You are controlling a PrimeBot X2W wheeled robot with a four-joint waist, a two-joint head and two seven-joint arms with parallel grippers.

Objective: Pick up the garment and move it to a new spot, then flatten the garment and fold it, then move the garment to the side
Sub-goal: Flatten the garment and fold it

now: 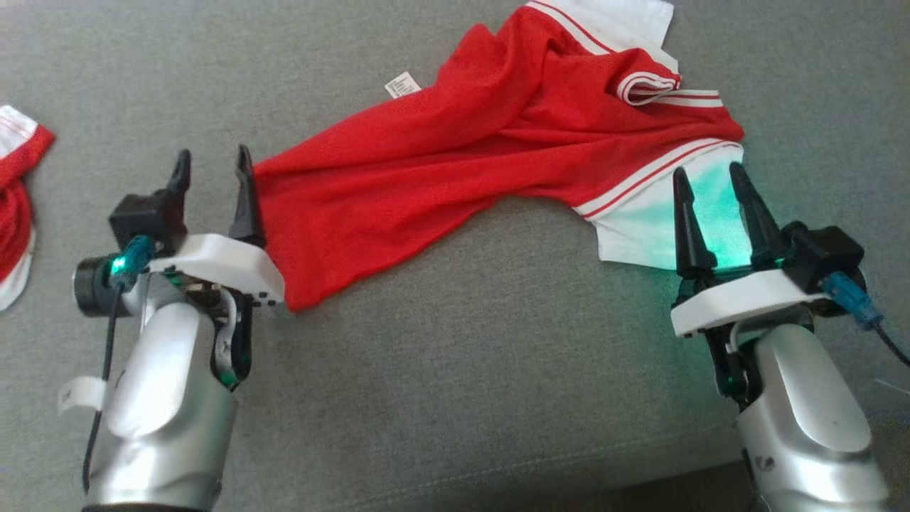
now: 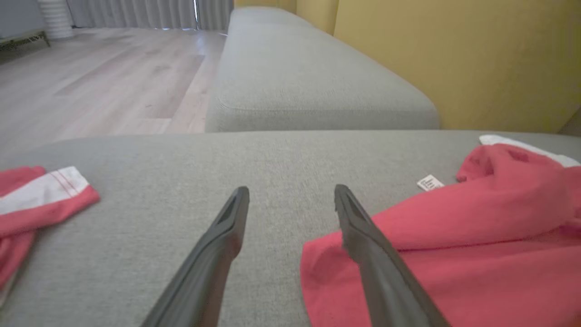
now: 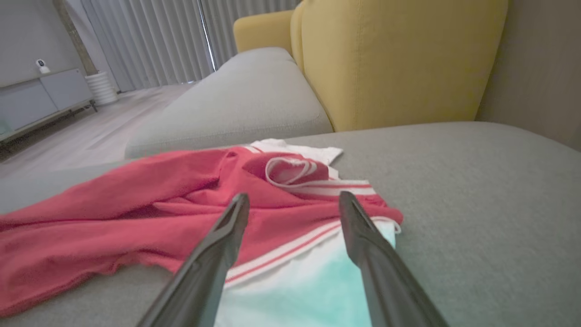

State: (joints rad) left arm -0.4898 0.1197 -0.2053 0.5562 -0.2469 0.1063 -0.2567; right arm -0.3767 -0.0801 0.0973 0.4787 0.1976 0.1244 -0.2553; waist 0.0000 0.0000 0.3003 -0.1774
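Left pincer: jaws wide apart and gripping nothing. Its right-hand finger sits over the near red corner of the garment, and the other is over bare cushion.
Right pincer: jaws spread and empty. Both fingers point over the garment's white panel, which is tinted green by the pincer's light.
Garment: red with white striped trim, and rumpled. It stretches from just beside the left pincer's right-hand finger, ahead and across, to under the right pincer's fingertips.
Care label: small and white, ahead and to the right of the left pincer, at the garment's far edge.
Second garment: a red and white bundle, well off to the left of the left pincer.
Cushion: grey sofa seat, carrying both garments.
Backrest: yellow, ahead of the right pincer, beyond the garment.
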